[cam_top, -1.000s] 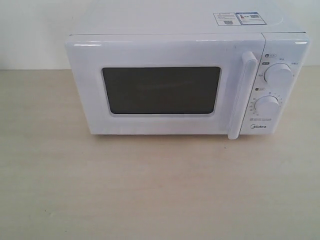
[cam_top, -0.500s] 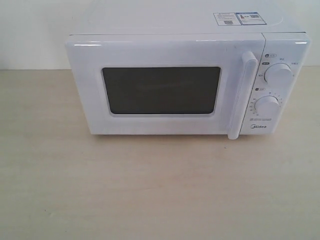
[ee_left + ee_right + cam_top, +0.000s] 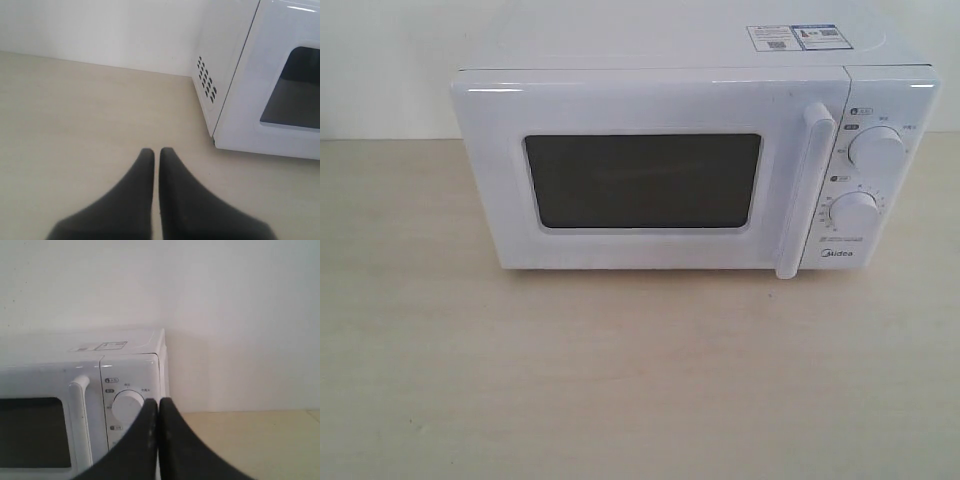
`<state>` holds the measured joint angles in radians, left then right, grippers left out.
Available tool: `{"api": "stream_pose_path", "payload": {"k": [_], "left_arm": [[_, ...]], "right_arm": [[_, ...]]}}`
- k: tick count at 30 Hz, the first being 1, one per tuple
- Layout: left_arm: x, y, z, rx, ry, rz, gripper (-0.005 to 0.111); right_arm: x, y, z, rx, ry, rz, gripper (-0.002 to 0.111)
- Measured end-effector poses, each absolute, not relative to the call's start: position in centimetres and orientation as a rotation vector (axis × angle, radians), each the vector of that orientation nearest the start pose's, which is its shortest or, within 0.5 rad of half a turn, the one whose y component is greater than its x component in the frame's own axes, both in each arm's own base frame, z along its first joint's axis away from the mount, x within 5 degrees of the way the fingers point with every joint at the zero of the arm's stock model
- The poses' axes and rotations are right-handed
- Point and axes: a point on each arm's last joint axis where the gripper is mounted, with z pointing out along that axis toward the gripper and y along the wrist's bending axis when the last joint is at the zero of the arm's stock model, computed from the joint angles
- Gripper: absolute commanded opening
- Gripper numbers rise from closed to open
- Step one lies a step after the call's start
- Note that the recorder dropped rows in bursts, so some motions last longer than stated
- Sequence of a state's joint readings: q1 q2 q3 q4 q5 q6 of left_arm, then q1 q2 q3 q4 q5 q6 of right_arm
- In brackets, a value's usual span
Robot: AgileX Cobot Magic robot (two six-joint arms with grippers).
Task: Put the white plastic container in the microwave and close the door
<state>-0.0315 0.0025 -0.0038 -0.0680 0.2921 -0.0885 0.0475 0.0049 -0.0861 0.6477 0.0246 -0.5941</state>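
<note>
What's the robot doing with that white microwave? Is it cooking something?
Nothing is being handled right now. The white boxy microwave sits on the pale wooden table with its dark-windowed white door shut. The black left claw is closed and empty beside the microwave's vented side, and the black right claw, also closed and empty, faces the round white dials. No white plastic container shows in any view.

exterior view faces the microwave [image 3: 695, 160] front from slightly above; wrist views see its opposite front corners
</note>
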Motion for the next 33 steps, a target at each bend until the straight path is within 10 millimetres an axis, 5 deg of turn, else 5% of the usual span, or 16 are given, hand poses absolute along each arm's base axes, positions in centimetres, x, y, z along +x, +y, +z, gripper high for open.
{"api": "stream_pose_path", "payload": {"k": [15,33], "left_arm": [[5.5,-0.4,18.8,-0.094,1.774,-0.151,0.004],[5.5,-0.4,18.8,-0.094,1.774,-0.151,0.004]], "right_arm": [[5.6,0.1,20.0,0.029,1.655,0.077,0.0],[5.6,0.1,19.2,0.044,1.727,0.078,0.0]]}}
